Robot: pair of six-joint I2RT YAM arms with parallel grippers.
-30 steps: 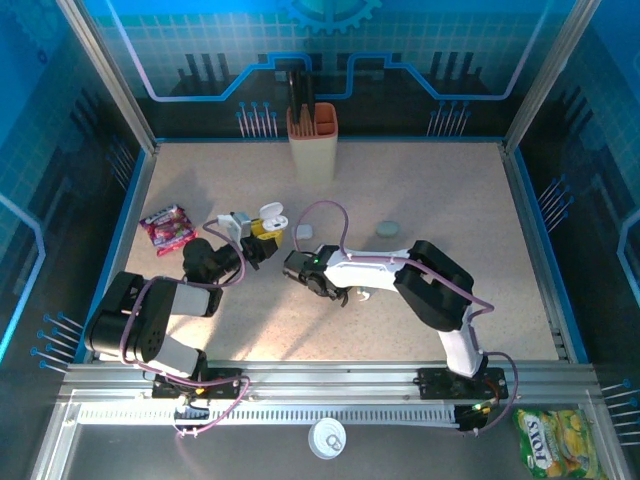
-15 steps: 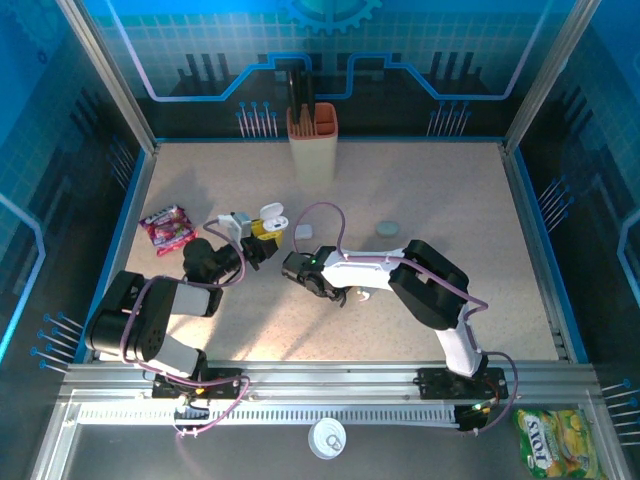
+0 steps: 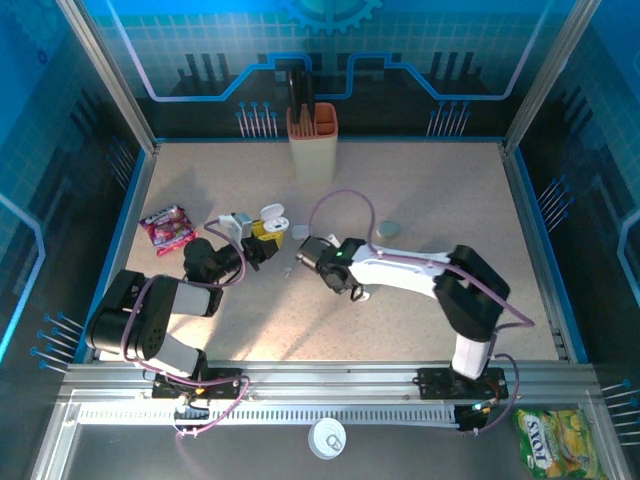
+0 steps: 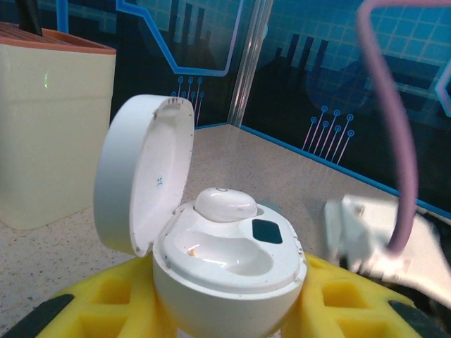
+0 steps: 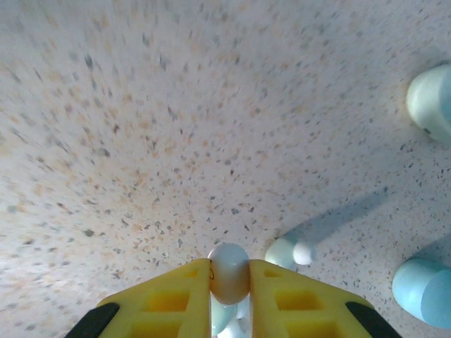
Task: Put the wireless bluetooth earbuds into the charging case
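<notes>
My left gripper is shut on the open white charging case, which sits between its yellow fingers with the lid tipped back. One earbud sits in the far socket; the near socket is empty. My right gripper is shut on a tiny whitish earbud just above the speckled table. Another small earbud piece lies on the table just right of it. From above, the right gripper is close to the right of the case.
A cream knife block stands at the back centre. A red candy pack lies at the left. A small white case and a teal case rest behind the right arm. Two pale rounded cases lie right of the right gripper.
The right arm has stretched out, its elbow swinging right, and its gripper has moved up. The left arm and the case have not moved.
</notes>
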